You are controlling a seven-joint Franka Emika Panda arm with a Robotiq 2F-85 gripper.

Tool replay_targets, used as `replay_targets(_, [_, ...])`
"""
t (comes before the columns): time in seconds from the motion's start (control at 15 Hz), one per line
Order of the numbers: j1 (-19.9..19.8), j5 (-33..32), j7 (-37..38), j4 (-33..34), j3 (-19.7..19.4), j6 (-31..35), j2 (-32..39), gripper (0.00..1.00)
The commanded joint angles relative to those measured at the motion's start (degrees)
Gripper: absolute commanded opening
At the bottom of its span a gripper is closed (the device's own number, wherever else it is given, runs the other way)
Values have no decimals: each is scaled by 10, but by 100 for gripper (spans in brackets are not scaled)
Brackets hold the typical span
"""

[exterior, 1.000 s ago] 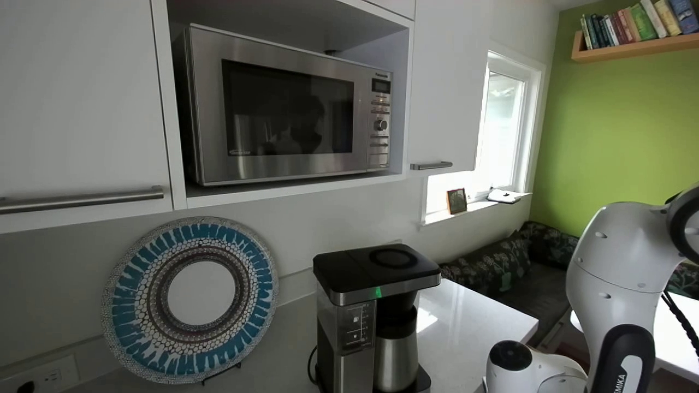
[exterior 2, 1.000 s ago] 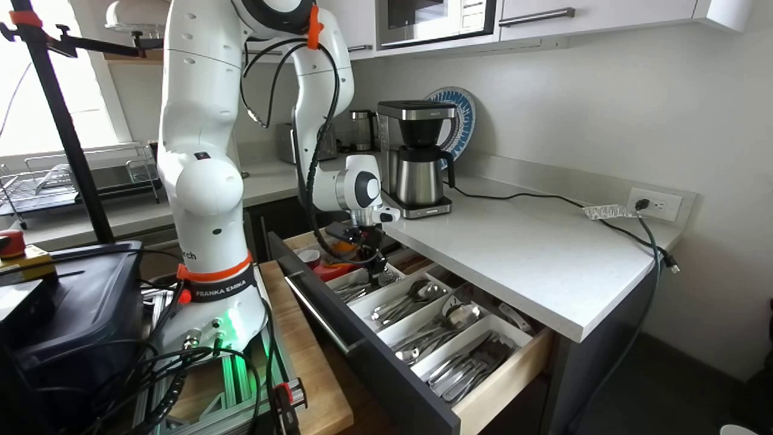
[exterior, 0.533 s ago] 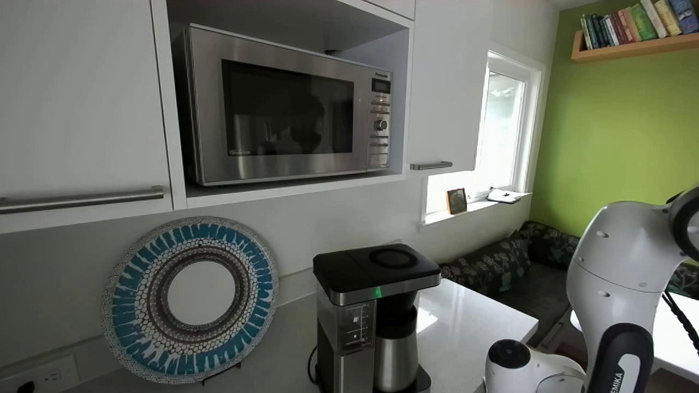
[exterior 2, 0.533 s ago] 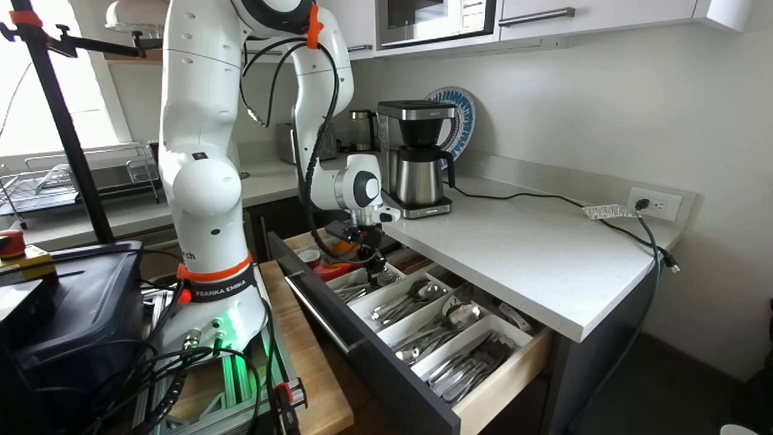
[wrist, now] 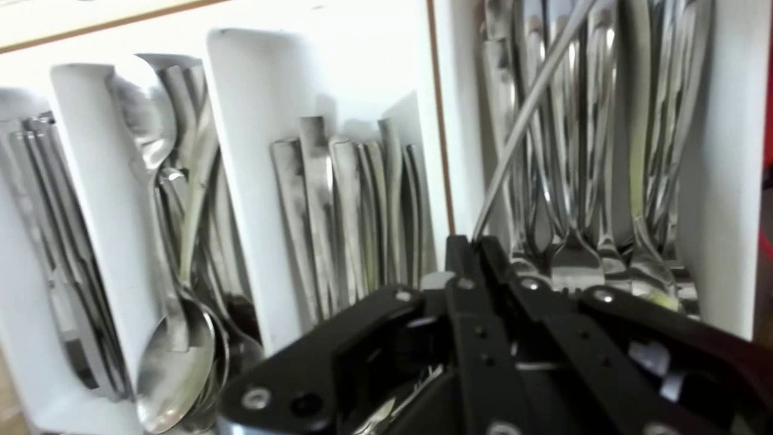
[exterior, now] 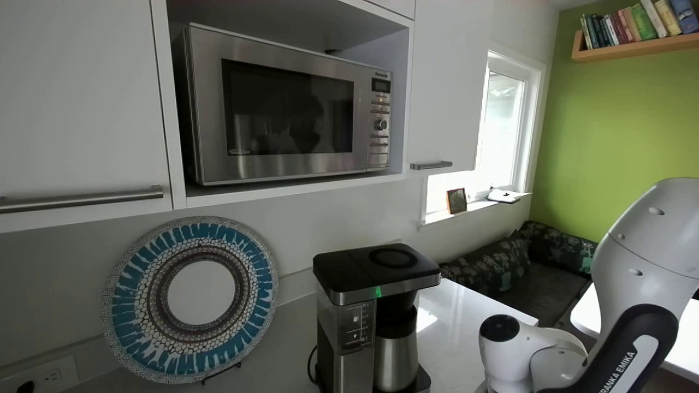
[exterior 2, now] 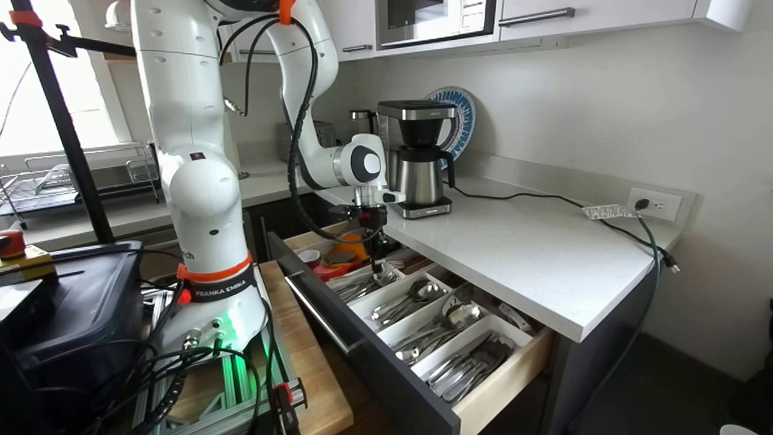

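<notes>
One slim metal utensil [wrist: 531,106] slants from the centre up to the top edge of the wrist view, its lower visible end pinched in the narrow claw [wrist: 475,241]. Behind it, forks [wrist: 577,260] fill a white tray [wrist: 735,181] at right; spoons [wrist: 175,368] lie at lower left. In an exterior view, the open drawer [exterior 2: 395,377] reaches the bottom edge.

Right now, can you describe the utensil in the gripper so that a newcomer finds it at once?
In the open drawer, look at the fork compartment. There the gripper pinches a thin metal utensil; unlike the forks beneath, which lie roughly lengthwise, its handle slants.
</notes>
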Motion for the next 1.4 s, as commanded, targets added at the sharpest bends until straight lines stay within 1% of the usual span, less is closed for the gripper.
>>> replay_targets(0.0, [-6, 22, -40, -21, 12, -71, -94, 1])
replay_targets(0.13, [-11, 44, -64, -7, 19, -71, -95, 1])
replay_targets(0.2, [-18, 19, -37, -1, 23, -60, -73, 6])
replay_targets(0.4, [-21, 32, -52, -1, 29, -60, -88, 6])
replay_targets(0.47, [-21, 32, -52, -1, 29, -60, -87, 1])
replay_targets(0.6, [-35, -11, -27, 0, 32, -73, -112, 1])
replay_targets(0.8, [-60, -44, -25, 5, 26, -71, -140, 1])
replay_targets(1.0, [-90, -56, -42, 16, 16, -57, -159, 1])
replay_targets(1.07, [-97, -35, -58, 22, 7, -40, -158, 1])
replay_targets(1.13, [-106, -36, -54, 31, 6, -44, -156, 1])
replay_targets(1.33, [-127, -23, -47, 47, -6, -2, -148, 1])
